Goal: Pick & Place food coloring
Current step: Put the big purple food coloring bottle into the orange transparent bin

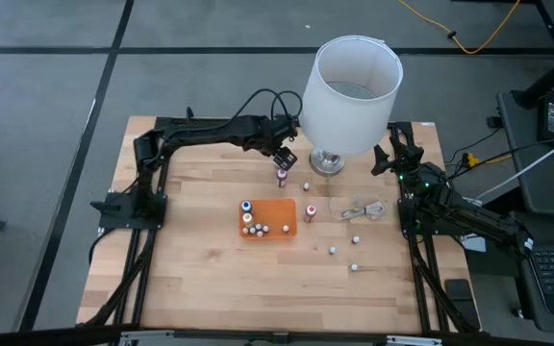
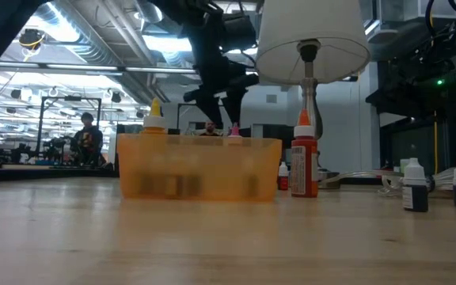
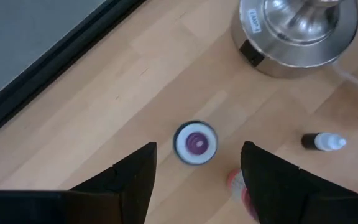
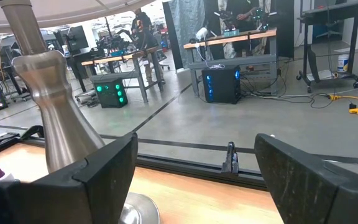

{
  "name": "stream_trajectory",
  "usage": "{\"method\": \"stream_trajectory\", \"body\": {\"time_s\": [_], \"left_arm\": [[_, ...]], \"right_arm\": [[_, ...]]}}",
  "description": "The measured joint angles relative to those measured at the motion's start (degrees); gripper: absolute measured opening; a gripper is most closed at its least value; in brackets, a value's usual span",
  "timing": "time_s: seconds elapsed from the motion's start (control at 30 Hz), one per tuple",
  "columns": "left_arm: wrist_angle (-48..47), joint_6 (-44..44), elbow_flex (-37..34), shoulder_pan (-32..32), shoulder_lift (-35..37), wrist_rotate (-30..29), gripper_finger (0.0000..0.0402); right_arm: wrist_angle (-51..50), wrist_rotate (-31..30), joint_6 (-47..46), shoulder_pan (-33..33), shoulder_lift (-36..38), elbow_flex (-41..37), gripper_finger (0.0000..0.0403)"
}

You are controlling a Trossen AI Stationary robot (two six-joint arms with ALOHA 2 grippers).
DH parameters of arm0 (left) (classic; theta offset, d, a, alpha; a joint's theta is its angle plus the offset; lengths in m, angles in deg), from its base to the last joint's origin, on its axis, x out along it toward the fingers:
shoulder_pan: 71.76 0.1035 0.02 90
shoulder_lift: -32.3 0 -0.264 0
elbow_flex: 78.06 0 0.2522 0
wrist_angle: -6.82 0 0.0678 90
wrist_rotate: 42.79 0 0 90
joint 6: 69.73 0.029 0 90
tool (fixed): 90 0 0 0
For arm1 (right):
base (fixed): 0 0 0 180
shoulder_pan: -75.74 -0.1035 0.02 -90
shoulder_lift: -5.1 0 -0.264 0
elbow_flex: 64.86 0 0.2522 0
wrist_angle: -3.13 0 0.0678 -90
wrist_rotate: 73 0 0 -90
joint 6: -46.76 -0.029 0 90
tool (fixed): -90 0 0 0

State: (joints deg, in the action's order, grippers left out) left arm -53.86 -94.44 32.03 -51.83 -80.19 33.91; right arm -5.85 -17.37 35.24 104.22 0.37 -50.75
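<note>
The left gripper (image 1: 284, 160) is held partly open directly above a purple-capped food coloring bottle (image 3: 195, 142) standing near the lamp base (image 3: 297, 34), nothing gripped. Several bottles are seen in the orange tray (image 1: 282, 210); others are scattered beside the white cable (image 1: 364, 210). The right gripper (image 1: 385, 159) is parked open at the table's far edge.

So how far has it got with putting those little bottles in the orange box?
Partly done. Several bottles already stand in the orange tray. The left hand hovers open over a purple-capped bottle near the lamp. At least five more sit loose on the table. The right hand waits, open, beside the lamp.
</note>
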Motion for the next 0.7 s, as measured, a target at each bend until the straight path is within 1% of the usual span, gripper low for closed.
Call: {"method": "stream_trajectory", "body": {"time_s": [0.27,0.5,0.7], "left_arm": [[0.9,-1.6,-0.2,0.0,-2.6,0.0,0.0224],[5.6,-1.6,-2.2,0.0,-2.8,-0.5,0.0223],[5.6,-1.5,-2.3,0.2,-2.8,-0.5,0.0224]], "right_arm": [[0.0,0.0,0.0,0.0,0.0,0.0,0.0323],[0.0,0.0,0.0,0.0,0.0,0.0,0.0323],[0.0,0.0,0.0,0.0,0.0,0.0,0.0323]]}}
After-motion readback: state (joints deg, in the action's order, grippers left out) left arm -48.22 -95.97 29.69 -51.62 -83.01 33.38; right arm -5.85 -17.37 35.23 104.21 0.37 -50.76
